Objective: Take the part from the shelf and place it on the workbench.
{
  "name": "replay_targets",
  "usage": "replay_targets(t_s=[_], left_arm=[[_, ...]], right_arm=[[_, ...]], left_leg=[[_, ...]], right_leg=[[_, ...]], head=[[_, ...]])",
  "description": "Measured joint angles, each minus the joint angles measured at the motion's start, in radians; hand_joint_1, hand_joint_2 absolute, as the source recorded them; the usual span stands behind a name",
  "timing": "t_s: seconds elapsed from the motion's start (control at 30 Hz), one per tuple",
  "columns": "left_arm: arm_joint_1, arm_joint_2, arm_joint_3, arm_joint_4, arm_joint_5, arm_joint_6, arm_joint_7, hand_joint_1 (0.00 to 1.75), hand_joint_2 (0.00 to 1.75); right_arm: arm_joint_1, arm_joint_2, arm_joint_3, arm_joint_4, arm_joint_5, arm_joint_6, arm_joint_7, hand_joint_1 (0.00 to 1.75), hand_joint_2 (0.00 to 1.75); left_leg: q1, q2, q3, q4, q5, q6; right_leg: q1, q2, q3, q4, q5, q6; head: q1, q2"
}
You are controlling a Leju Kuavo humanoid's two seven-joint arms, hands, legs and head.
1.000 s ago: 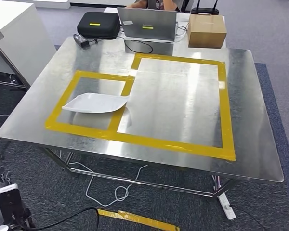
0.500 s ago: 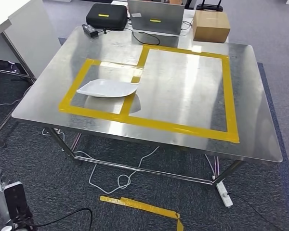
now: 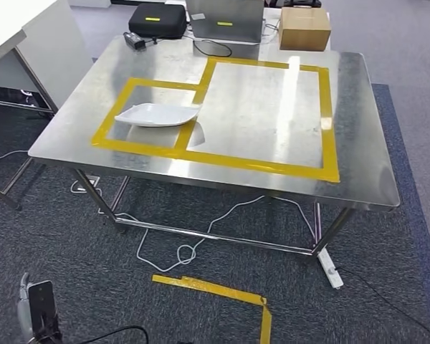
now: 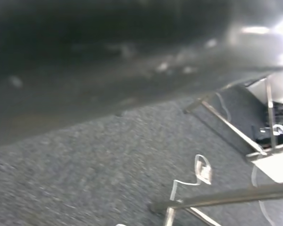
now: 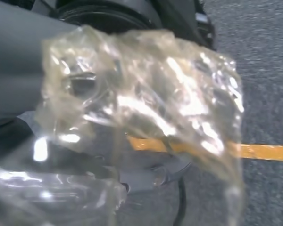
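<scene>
Steel, brushed and reflective, makes up the top of the table [image 3: 359,129], which stands on thin metal legs over dark grey carpet [image 3: 94,287]. Yellow tape [image 3: 256,163] marks two adjoining rectangles on that table, a smaller one toward its left side and a larger one across its middle. A white curved part [image 3: 158,115] lies flat on the table inside the smaller rectangle, with one end reaching over the tape strip that divides the two. Along the table's far edge sit a black case [image 3: 156,19], a grey laptop [image 3: 224,19] and a brown cardboard box [image 3: 304,29]. White cables [image 3: 183,252] loop on the carpet beneath the table, a white power strip [image 3: 330,267] lies by its near right leg, and an angled strip of yellow floor tape [image 3: 223,292] sits on the carpet in front of it. The left hand [image 3: 24,314] hangs low, well in front of the table's near left corner, a dark block beside it; whether its fingers are spread or curled cannot be told. In the right wrist view, crinkled clear plastic film [image 5: 143,113] covers the foreground, so the right hand's state cannot be told either.
</scene>
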Motion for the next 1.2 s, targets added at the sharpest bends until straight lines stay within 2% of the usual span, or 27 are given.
replay_targets(t_s=[0.07, 0.13, 0.17, 0.23, 0.27, 0.3, 0.33, 0.4, 0.43, 0.47, 0.5, 0.53, 0.57, 0.63, 0.67, 0.7, 0.77, 0.8, 0.83, 0.9, 0.93, 0.97, 1.0, 1.03, 1.1, 1.17, 1.2], left_arm=[[-0.006, 0.005, 0.0, 0.025, -0.017, 0.0, 0.014, 0.0, 0.0], [-0.02, 0.014, 0.001, 0.07, -0.033, -0.002, 0.021, 0.0, 0.0], [-0.028, 0.019, 0.001, 0.102, -0.039, -0.003, 0.019, 0.0, 0.0], [-0.04, 0.028, 0.003, 0.17, -0.048, -0.005, 0.013, 0.0, 0.0], [-0.046, 0.032, 0.004, 0.204, -0.051, -0.007, 0.009, 0.0, 0.0], [-0.051, 0.036, 0.004, 0.234, -0.054, -0.008, 0.006, 0.0, 0.0], [-0.057, 0.039, 0.005, 0.262, -0.056, -0.01, 0.004, 0.0, 0.0], [-0.068, 0.045, 0.006, 0.309, -0.062, -0.012, 0.0, 0.0, 0.0], [-0.073, 0.049, 0.006, 0.331, -0.065, -0.014, -0.001, 0.0, 0.0], [-0.079, 0.052, 0.006, 0.351, -0.069, -0.015, -0.002, 0.0, 0.0], [-0.083, 0.054, 0.006, 0.372, -0.075, -0.016, -0.002, 0.0, 0.0], [-0.088, 0.057, 0.005, 0.391, -0.08, -0.017, -0.002, 0.0, 0.0], [-0.093, 0.059, 0.005, 0.412, -0.087, -0.017, 0.0, 0.0, 0.0], [-0.102, 0.063, 0.003, 0.455, -0.097, -0.017, 0.003, 0.0, 0.0], [-0.107, 0.065, 0.002, 0.477, -0.101, -0.017, 0.004, 0.0, 0.0], [-0.111, 0.067, 0.001, 0.497, -0.103, -0.018, 0.005, 0.0, 0.0], [-0.115, 0.074, 0.001, 0.533, -0.106, -0.021, 0.009, 0.0, 0.0], [-0.115, 0.076, 0.001, 0.551, -0.106, -0.023, 0.013, 0.0, 0.0], [-0.115, 0.08, 0.001, 0.568, -0.106, -0.025, 0.017, 0.0, 0.0], [-0.117, 0.085, 0.001, 0.603, -0.106, -0.029, 0.025, 0.0, 0.0], [-0.117, 0.089, 0.001, 0.619, -0.106, -0.031, 0.029, 0.0, 0.0], [-0.117, 0.091, 0.001, 0.631, -0.106, -0.033, 0.032, 0.0, 0.0], [-0.117, 0.094, 0.001, 0.645, -0.106, -0.035, 0.036, 0.0, 0.0], [-0.117, 0.096, 0.001, 0.658, -0.107, -0.036, 0.041, 0.0, 0.0], [-0.119, 0.101, 0.001, 0.682, -0.112, -0.035, 0.051, 0.0, 0.0], [-0.121, 0.103, 0.001, 0.7, -0.116, -0.034, 0.057, 0.0, 0.0], [-0.123, 0.104, 0.001, 0.709, -0.119, -0.034, 0.06, 0.0, 0.0]], right_arm=[[0.0, 0.0, -0.001, 0.0, 0.0, 0.001, 0.002, 0.0, 0.0], [-0.001, 0.0, -0.001, 0.001, 0.0, 0.002, 0.004, 0.0, 0.0], [-0.001, 0.0, -0.002, 0.001, 0.001, 0.002, 0.004, 0.0, 0.0], [-0.001, 0.0, -0.006, 0.002, 0.003, 0.001, 0.005, 0.0, 0.0], [-0.001, 0.0, -0.008, 0.003, 0.004, 0.0, 0.006, 0.0, 0.0], [0.0, -0.001, -0.01, 0.004, 0.005, -0.001, 0.006, 0.0, 0.0], [0.001, -0.001, -0.011, 0.005, 0.006, -0.002, 0.007, 0.0, 0.0], [0.001, -0.001, -0.014, 0.006, 0.008, -0.004, 0.008, 0.0, 0.0], [0.0, -0.001, -0.015, 0.007, 0.009, -0.005, 0.009, 0.0, 0.0], [0.0, -0.002, -0.015, 0.007, 0.009, -0.005, 0.009, 0.0, 0.0], [0.0, -0.002, -0.016, 0.008, 0.01, -0.005, 0.009, 0.0, 0.0], [0.0, -0.003, -0.016, 0.01, 0.01, -0.005, 0.01, 0.0, 0.0], [-0.001, -0.004, -0.016, 0.011, 0.011, -0.005, 0.01, 0.0, 0.0], [-0.006, -0.009, -0.016, 0.013, 0.012, -0.007, 0.01, 0.0, 0.0], [-0.009, -0.012, -0.017, 0.014, 0.013, -0.009, 0.01, 0.0, 0.0], [-0.01, -0.014, -0.018, 0.017, 0.014, -0.011, 0.011, 0.0, 0.0], [-0.008, -0.014, -0.022, 0.023, 0.015, -0.014, 0.012, 0.0, 0.0], [-0.008, -0.014, -0.024, 0.025, 0.015, -0.015, 0.013, 0.0, 0.0], [-0.008, -0.015, -0.026, 0.028, 0.015, -0.016, 0.013, 0.0, 0.0], [-0.01, -0.016, -0.029, 0.034, 0.015, -0.018, 0.014, 0.0, 0.0], [-0.01, -0.016, -0.03, 0.036, 0.015, -0.018, 0.015, 0.0, 0.0], [-0.011, -0.016, -0.031, 0.039, 0.015, -0.017, 0.015, 0.0, 0.0], [-0.011, -0.016, -0.032, 0.042, 0.015, -0.017, 0.015, 0.0, 0.0], [-0.012, -0.016, -0.033, 0.044, 0.015, -0.017, 0.015, 0.0, 0.0], [-0.013, -0.017, -0.034, 0.048, 0.015, -0.018, 0.017, 0.0, 0.0], [-0.014, -0.018, -0.034, 0.051, 0.015, -0.019, 0.018, 0.0, 0.0], [-0.015, -0.019, -0.034, 0.052, 0.015, -0.02, 0.018, 0.0, 0.0]], left_leg=[[0.004, 0.0, 0.09, -0.103, 0.046, 0.0], [0.003, -0.002, 0.178, -0.239, 0.046, 0.007], [0.001, -0.004, 0.198, -0.279, 0.039, 0.014], [-0.004, -0.003, 0.191, -0.297, 0.044, 0.03], [-0.005, 0.0, 0.182, -0.298, 0.053, 0.039], [-0.005, 0.003, 0.172, -0.299, 0.063, 0.048], [-0.005, 0.005, 0.159, -0.301, 0.074, 0.055], [-0.01, 0.007, 0.134, -0.3, 0.094, 0.065], [-0.014, 0.007, 0.121, -0.299, 0.103, 0.068], [-0.018, 0.008, 0.108, -0.299, 0.114, 0.07], [-0.022, 0.008, 0.094, -0.298, 0.124, 0.071], [-0.026, 0.008, 0.082, -0.298, 0.133, 0.072], [-0.029, 0.007, 0.072, -0.298, 0.143, 0.072], [-0.034, 0.008, 0.057, -0.297, 0.161, 0.068], [-0.033, 0.01, 0.052, -0.298, 0.17, 0.064], [-0.032, 0.011, 0.048, -0.3, 0.179, 0.06], [-0.029, 0.01, 0.043, -0.304, 0.19, 0.049], [-0.029, 0.008, 0.037, -0.295, 0.173, 0.043], [-0.028, 0.005, 0.027, -0.267, 0.138, 0.036], [-0.018, 0.001, -0.004, -0.151, 0.036, 0.022], [-0.012, 0.001, -0.018, -0.08, -0.003, 0.015], [-0.007, 0.0, -0.024, -0.025, -0.016, 0.009], [-0.002, 0.0, -0.018, 0.003, -0.008, 0.003], [0.003, 0.0, 0.005, -0.004, 0.018, -0.003], [0.011, 0.0, 0.091, -0.107, 0.058, -0.014], [0.013, -0.003, 0.171, -0.23, 0.045, -0.011], [0.01, -0.005, 0.189, -0.264, 0.033, -0.004]], right_leg=[[-0.001, 0.0, -0.033, 0.019, 0.014, 0.007], [0.001, 0.0, -0.058, 0.033, 0.028, 0.018], [0.002, -0.001, -0.066, 0.036, 0.037, 0.025], [0.001, -0.001, -0.076, 0.034, 0.055, 0.038], [-0.001, 0.0, -0.083, 0.037, 0.049, 0.044], [-0.003, 0.002, -0.095, 0.055, 0.026, 0.05], [-0.004, 0.005, -0.111, 0.093, -0.015, 0.053], [-0.004, 0.009, -0.148, 0.224, -0.116, 0.057], [-0.004, 0.01, -0.158, 0.286, -0.147, 0.056], [-0.003, 0.01, -0.156, 0.321, -0.155, 0.053], [0.0, 0.011, -0.136, 0.32, -0.141, 0.048], [0.004, 0.011, -0.098, 0.282, -0.113, 0.04], [0.01, 0.012, -0.044, 0.213, -0.083, 0.029], [0.022, 0.011, 0.064, 0.052, -0.064, 0.005], [0.027, 0.011, 0.096, -0.003, -0.068, -0.002], [0.029, 0.011, 0.109, -0.033, -0.073, -0.005], [0.028, 0.009, 0.105, -0.05, -0.055, -0.007], [0.025, 0.007, 0.1, -0.055, -0.042, -0.01], [0.021, 0.005, 0.093, -0.058, -0.029, -0.014], [0.017, 0.003, 0.068, -0.049, -0.013, -0.019], [0.016, 0.003, 0.052, -0.04, -0.007, -0.018], [0.014, 0.002, 0.033, -0.03, -0.001, -0.015], [0.011, 0.001, 0.014, -0.017, 0.003, -0.011], [0.008, 0.0, -0.005, -0.004, 0.007, -0.007], [0.003, 0.0, -0.039, 0.023, 0.013, 0.003], [0.003, 0.0, -0.062, 0.044, 0.021, 0.015], [0.004, 0.0, -0.069, 0.049, 0.027, 0.022]], head=[[0.0, 0.0], [0.0, 0.0], [0.0, 0.0], [0.0, 0.0], [0.0, 0.0], [0.002, 0.0], [0.003, 0.0], [0.005, 0.0], [0.005, 0.0], [0.005, 0.0], [0.005, 0.0], [0.005, 0.0], [0.005, 0.0], [0.004, 0.0], [0.004, 0.0], [0.004, 0.0], [0.005, 0.0], [0.005, 0.0], [0.004, 0.0], [0.001, 0.0], [0.001, 0.0], [0.001, 0.0], [0.001, 0.0], [0.001, 0.0], [0.0, 0.0], [-0.001, 0.0], [-0.002, 0.0]])
